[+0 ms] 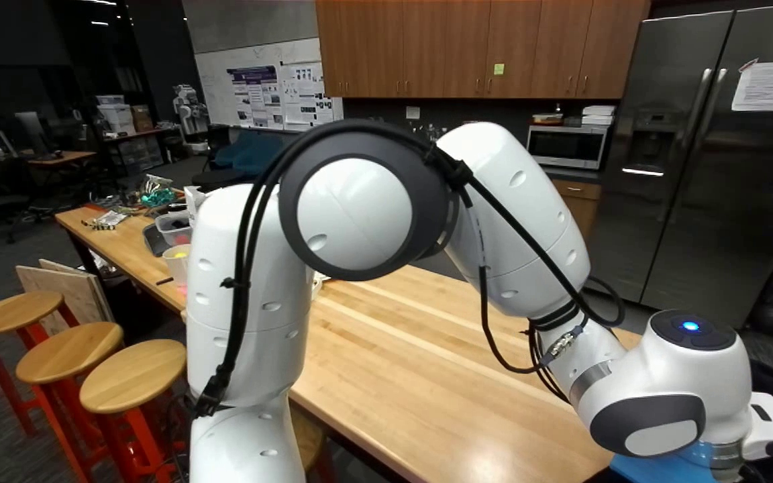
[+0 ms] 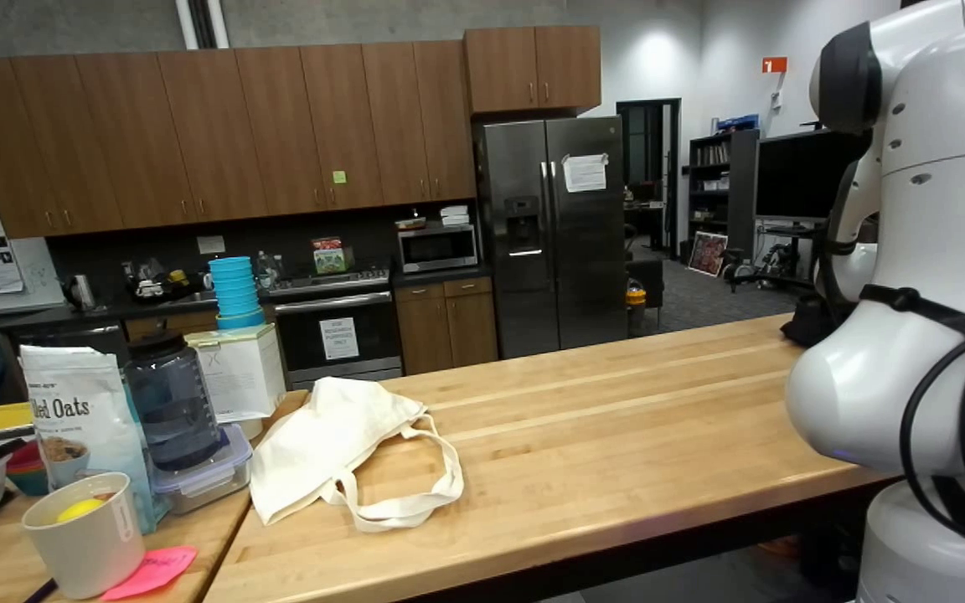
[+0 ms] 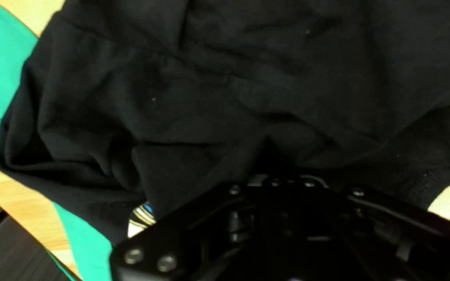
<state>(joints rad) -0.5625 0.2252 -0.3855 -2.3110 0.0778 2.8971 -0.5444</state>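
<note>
Though dim, the tool apparently tight on black cloth, wooden table beneath, cabinets and fridge beyond.

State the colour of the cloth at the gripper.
The cloth is black; it shows best in the wrist view.

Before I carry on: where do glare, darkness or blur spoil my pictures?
Wrist view: the hand is dim and slightly soft, blending into the black cloth, so its edges are hard to separate. In an exterior view, glare whitens a spot on the wooden table, and the desk at far left sinks into gloom. In an exterior view, a bright patch lights the white wall.
</note>
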